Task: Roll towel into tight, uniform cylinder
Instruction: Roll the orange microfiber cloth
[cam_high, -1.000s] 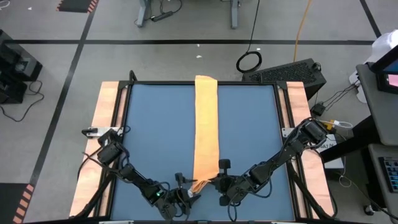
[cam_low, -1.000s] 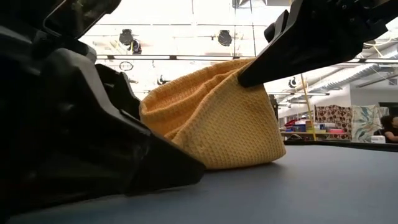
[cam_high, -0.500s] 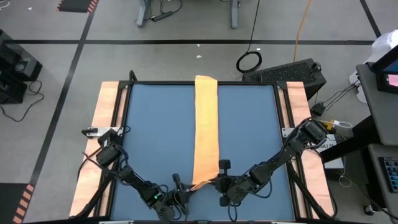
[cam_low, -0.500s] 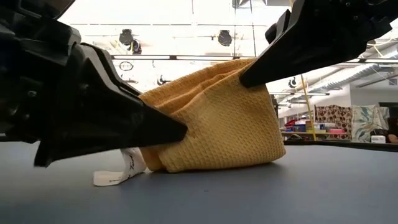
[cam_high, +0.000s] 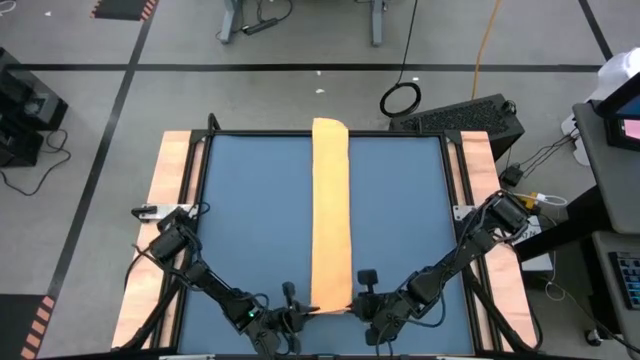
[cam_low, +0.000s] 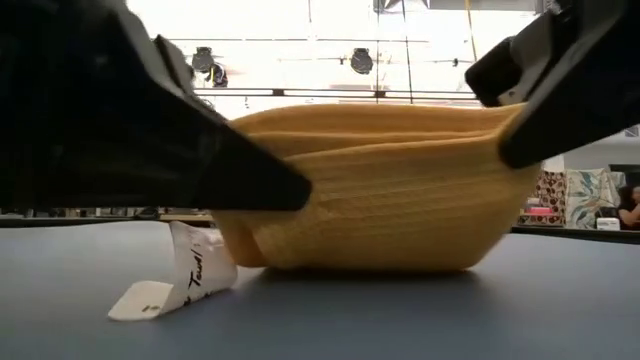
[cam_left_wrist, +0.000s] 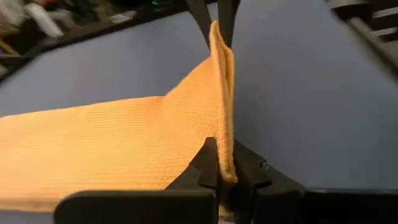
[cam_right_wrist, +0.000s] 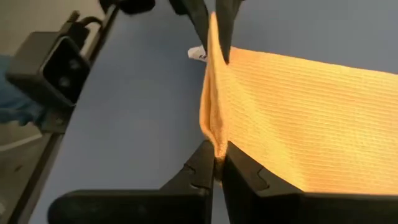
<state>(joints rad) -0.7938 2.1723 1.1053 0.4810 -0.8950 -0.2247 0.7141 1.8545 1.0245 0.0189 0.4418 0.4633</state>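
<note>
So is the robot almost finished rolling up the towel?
Not yet. The towel is already folded into a long strip on the blue table. The left gripper and right gripper each pinch a corner of its near end, lifting the edge. No roll shows, so all the rolling is left.

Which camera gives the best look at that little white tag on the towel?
The low view: the white tag lies on the table at the towel's lifted end, printing visible. The right wrist view catches only a sliver; the high and left wrist views don't show it.
</note>
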